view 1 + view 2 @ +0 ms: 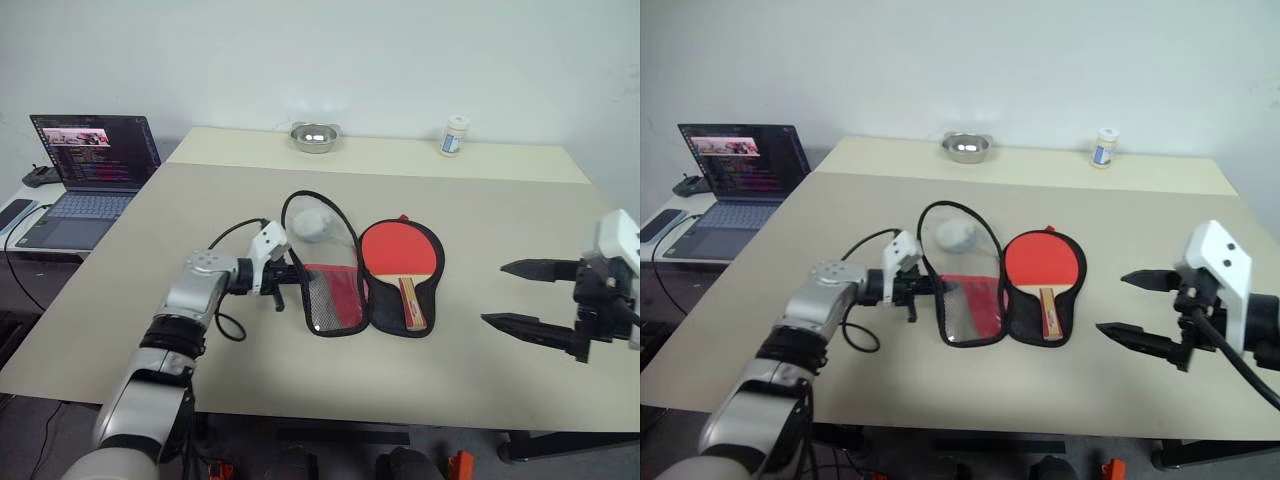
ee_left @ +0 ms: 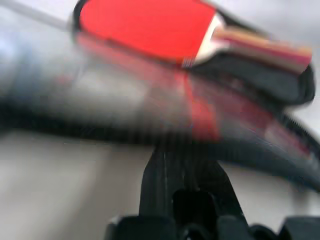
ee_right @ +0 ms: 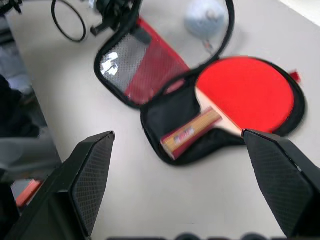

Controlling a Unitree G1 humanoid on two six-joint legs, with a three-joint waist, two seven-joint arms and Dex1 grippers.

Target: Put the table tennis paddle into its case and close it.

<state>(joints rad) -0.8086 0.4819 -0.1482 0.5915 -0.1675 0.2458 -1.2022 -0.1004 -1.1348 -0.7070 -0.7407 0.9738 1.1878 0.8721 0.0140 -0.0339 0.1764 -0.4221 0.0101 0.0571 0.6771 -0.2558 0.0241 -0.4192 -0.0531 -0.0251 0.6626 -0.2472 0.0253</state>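
The case (image 1: 330, 300) lies open on the table, its left flap showing a red side with a mesh pocket. In its black right half rests the table tennis paddle (image 1: 400, 250), red face up, wooden handle (image 3: 190, 131) toward the table's front edge. My left gripper (image 1: 292, 280) is at the flap's left rim, its fingertips (image 2: 161, 160) shut on that black edge. My right gripper (image 1: 494, 293) hovers open to the right of the case, apart from it, with nothing between its fingers (image 3: 92, 170).
A white roundish object (image 1: 312, 222) sits on the table behind the flap's upper loop. At the table's far side stand a metal bowl (image 1: 314, 136) and a small white bottle (image 1: 455, 135). An open laptop (image 1: 95, 165) is on a side desk at the left.
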